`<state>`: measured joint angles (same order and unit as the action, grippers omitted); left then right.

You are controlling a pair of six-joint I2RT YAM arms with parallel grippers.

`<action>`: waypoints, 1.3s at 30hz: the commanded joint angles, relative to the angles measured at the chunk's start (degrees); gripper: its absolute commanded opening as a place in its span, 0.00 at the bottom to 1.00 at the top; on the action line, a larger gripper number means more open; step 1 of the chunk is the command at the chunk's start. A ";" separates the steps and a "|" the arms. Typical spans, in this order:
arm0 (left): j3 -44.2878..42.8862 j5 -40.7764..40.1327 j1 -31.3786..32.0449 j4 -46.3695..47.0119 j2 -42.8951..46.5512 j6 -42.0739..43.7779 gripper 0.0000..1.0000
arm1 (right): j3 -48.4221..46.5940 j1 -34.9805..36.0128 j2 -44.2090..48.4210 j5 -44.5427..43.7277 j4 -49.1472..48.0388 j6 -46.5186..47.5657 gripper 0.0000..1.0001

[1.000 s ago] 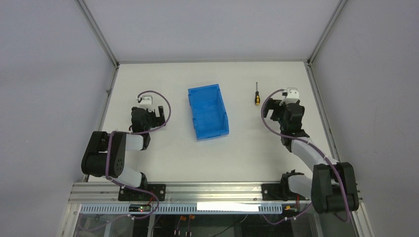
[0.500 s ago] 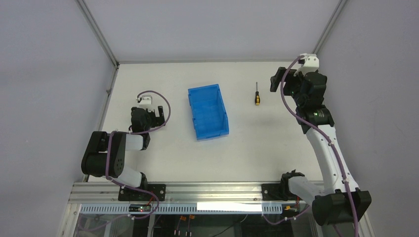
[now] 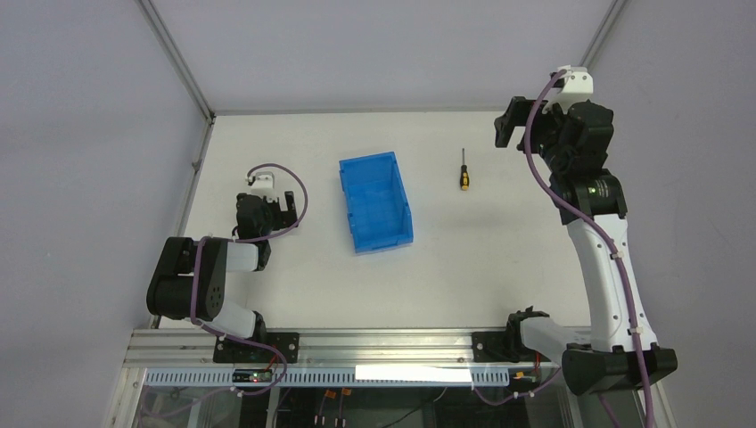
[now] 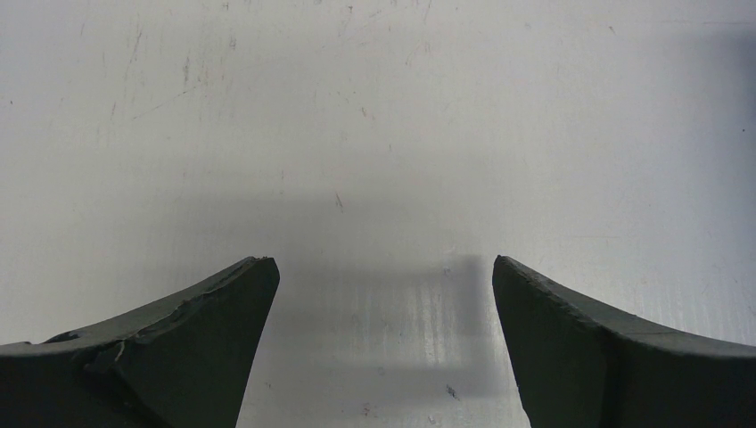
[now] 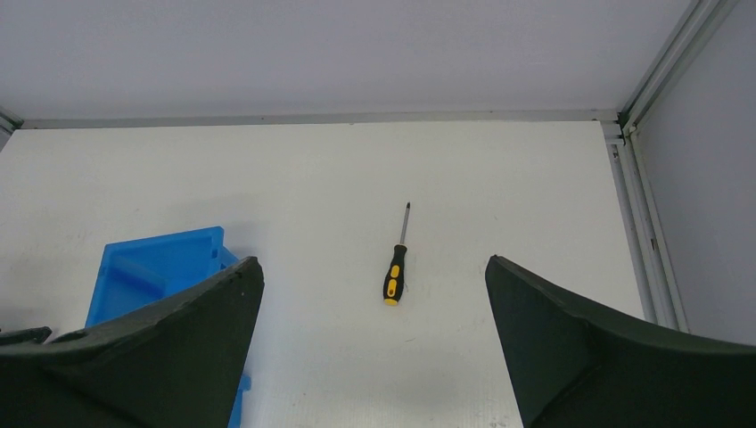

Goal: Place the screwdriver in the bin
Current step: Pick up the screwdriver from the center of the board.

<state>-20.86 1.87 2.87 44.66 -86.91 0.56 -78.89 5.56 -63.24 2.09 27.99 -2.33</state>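
The screwdriver [image 3: 464,172], with a yellow and black handle and a thin shaft, lies on the white table to the right of the bin, tip pointing to the far side. The blue bin [image 3: 366,161] stands in the middle of the table and looks empty. My right gripper [image 3: 509,125] is open and empty, raised to the right of and beyond the screwdriver. In the right wrist view the screwdriver [image 5: 395,273] lies between and beyond my open fingers [image 5: 373,264], with the bin [image 5: 156,259] at the left. My left gripper [image 3: 287,203] is open and empty, left of the bin, over bare table [image 4: 382,260].
The table's metal frame rails run along the left edge [image 3: 198,152] and the far edge [image 5: 357,117]. Grey walls enclose the table at the back and on both sides. Purple cables loop around both arms.
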 commanded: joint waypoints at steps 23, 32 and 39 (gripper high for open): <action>-0.93 1.42 -1.16 1.75 0.52 -0.40 1.00 | -3.11 0.32 -33.11 3.55 -2.36 -3.76 0.99; -0.93 1.38 -1.20 1.83 0.55 -0.45 1.00 | -1.69 0.32 -43.31 2.81 -4.01 -2.63 0.99; -0.93 1.46 -1.23 1.83 0.57 -0.41 1.00 | -1.69 0.35 -49.06 0.79 -4.23 -2.73 0.96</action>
<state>-20.86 2.07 2.50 44.66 -86.91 0.56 -80.31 5.58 -110.85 4.91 26.02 -5.02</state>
